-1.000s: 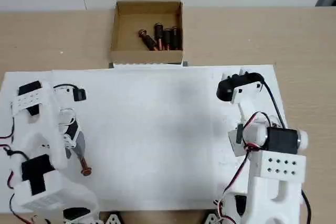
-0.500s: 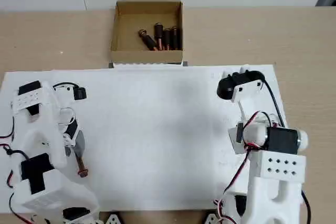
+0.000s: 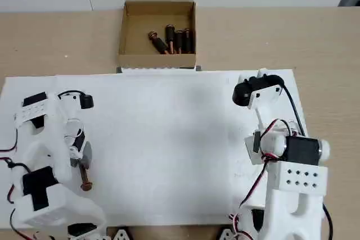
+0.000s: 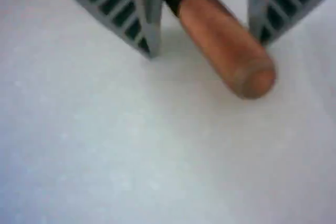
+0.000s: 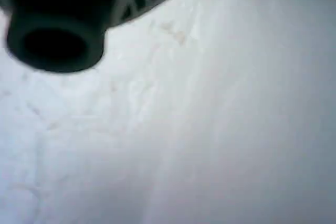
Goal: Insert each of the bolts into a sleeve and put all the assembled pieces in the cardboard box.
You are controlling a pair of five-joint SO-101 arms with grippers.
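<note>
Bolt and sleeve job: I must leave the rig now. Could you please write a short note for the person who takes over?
The left hand is shut on a copper bolt, low over the left side of the white sheet.
The right hand holds a black sleeve over the sheet's right side.
The cardboard box stands beyond the sheet's far edge.
Done: what look like four assembled pieces lie in the box.
Left: insert this bolt into this sleeve, then box the piece.
</note>
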